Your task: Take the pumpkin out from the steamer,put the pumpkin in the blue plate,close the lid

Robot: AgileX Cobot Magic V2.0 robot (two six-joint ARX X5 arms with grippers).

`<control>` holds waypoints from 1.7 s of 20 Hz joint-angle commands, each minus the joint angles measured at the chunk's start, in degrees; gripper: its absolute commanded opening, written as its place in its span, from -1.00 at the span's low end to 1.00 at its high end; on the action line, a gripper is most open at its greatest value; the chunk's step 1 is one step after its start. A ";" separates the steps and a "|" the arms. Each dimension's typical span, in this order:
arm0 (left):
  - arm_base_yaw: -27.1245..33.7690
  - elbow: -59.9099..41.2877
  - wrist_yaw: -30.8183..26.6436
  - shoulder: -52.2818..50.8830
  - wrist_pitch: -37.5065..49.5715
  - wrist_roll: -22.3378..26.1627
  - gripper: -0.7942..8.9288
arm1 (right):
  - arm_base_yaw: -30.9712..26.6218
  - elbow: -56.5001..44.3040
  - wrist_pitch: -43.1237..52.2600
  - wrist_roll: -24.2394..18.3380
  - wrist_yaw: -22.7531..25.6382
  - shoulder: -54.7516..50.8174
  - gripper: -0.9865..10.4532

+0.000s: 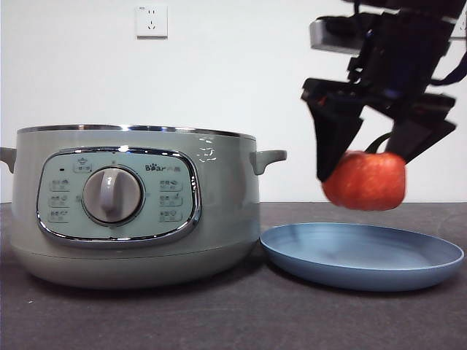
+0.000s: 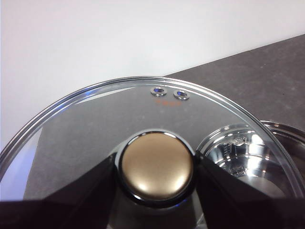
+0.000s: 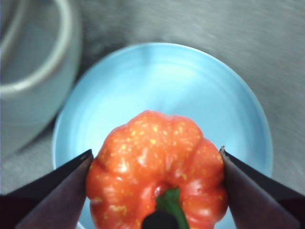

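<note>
The steamer (image 1: 135, 204) stands uncovered at the left (its lid (image 2: 143, 124) is raised, the left gripper (image 2: 156, 167) clamped on the knob), while at the right the right gripper (image 1: 365, 149) grips the pumpkin (image 1: 365, 181) between both jaws, hanging above the blue plate (image 1: 361, 255), not touching it.
</note>
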 commanded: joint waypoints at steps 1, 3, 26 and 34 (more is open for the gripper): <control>-0.09 0.85 -0.24 0.13 3.39 0.46 -0.85 | -0.17 -0.44 2.19 -1.64 -0.11 2.56 -0.82; -0.09 0.85 0.48 0.57 3.28 0.46 -0.85 | -0.76 -0.44 2.67 -2.62 -0.11 5.01 -0.82; -0.11 0.85 9.64 4.87 3.80 0.22 -0.85 | -2.40 -0.39 2.43 -1.97 -0.07 5.46 0.22; -0.11 0.85 21.70 19.08 10.23 0.24 -0.85 | -3.72 -0.39 1.33 -2.01 0.37 -12.68 0.21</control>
